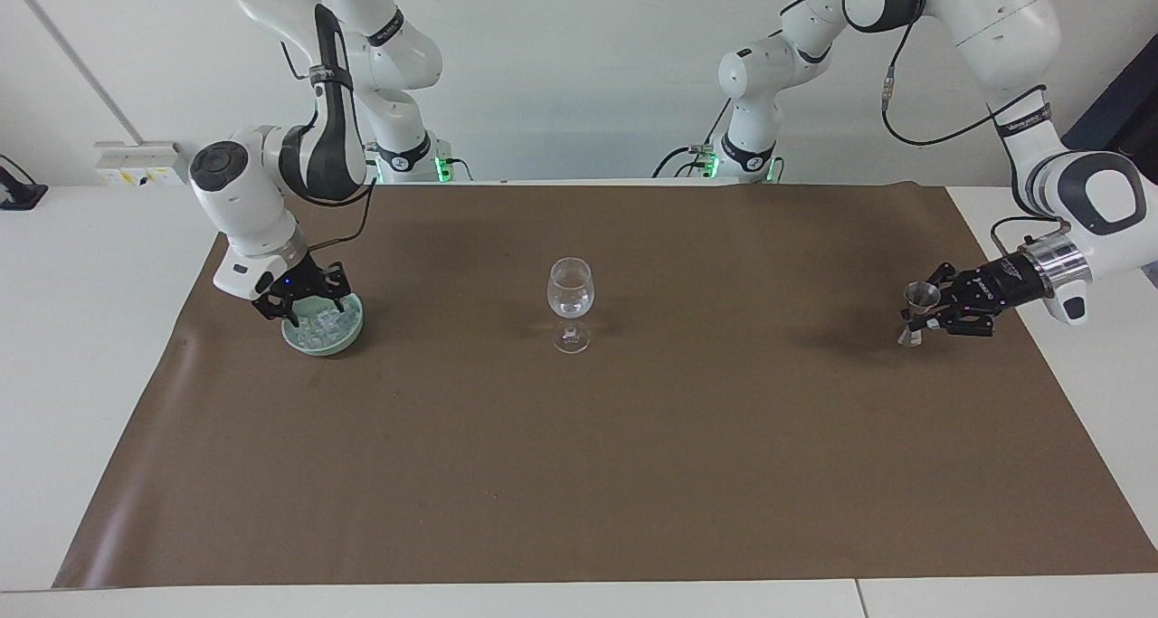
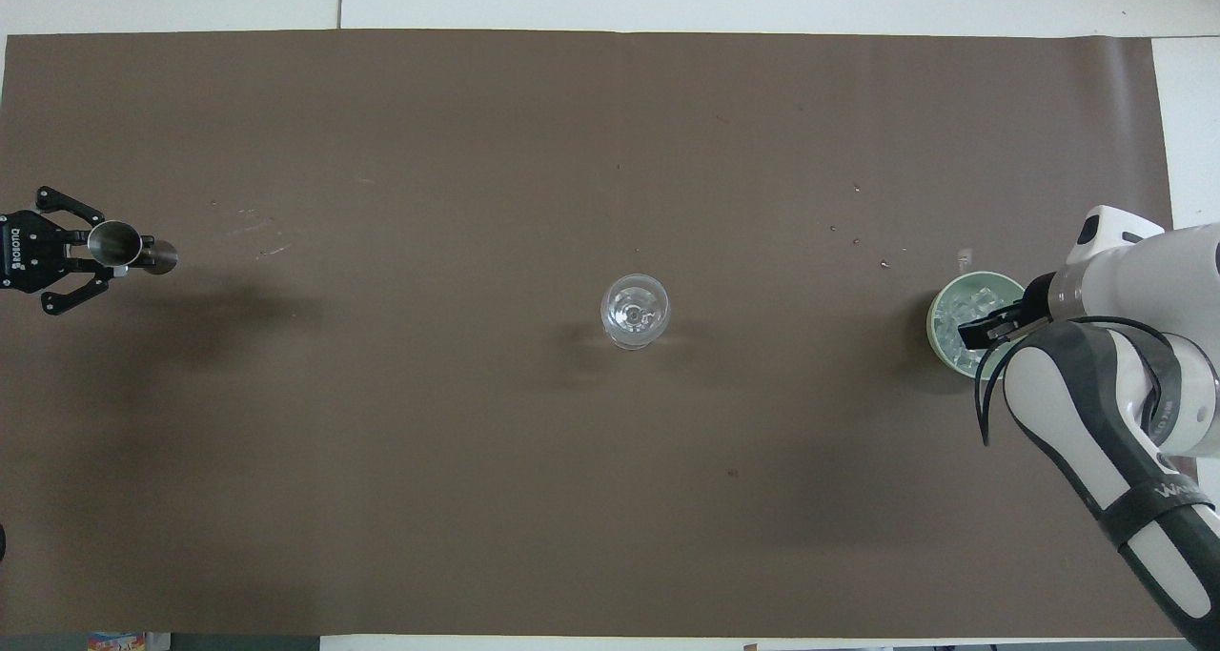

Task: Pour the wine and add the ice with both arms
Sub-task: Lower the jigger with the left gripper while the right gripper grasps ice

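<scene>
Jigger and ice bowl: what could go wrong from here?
1. The left gripper grips the jigger near the mat's edge and it looks slightly tilted; let go like that, it may topple.
2. The right gripper is down at the ice; it could shove the green bowl or flick cubes out.

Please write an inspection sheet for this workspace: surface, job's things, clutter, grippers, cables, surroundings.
Surface: brown mat on a white table; small specks near the bowl.
Job's things: ice heaped in a pale green bowl; stemmed glass upright at mid-mat; metal jigger.
Clutter: nothing seen.
Grippers: left gripper shut on the jigger, at its arm's end of the mat; right gripper down in the bowl over the ice.
Cables: black cables along both arms and at their bases.
Surroundings: white wall, power strip.
</scene>
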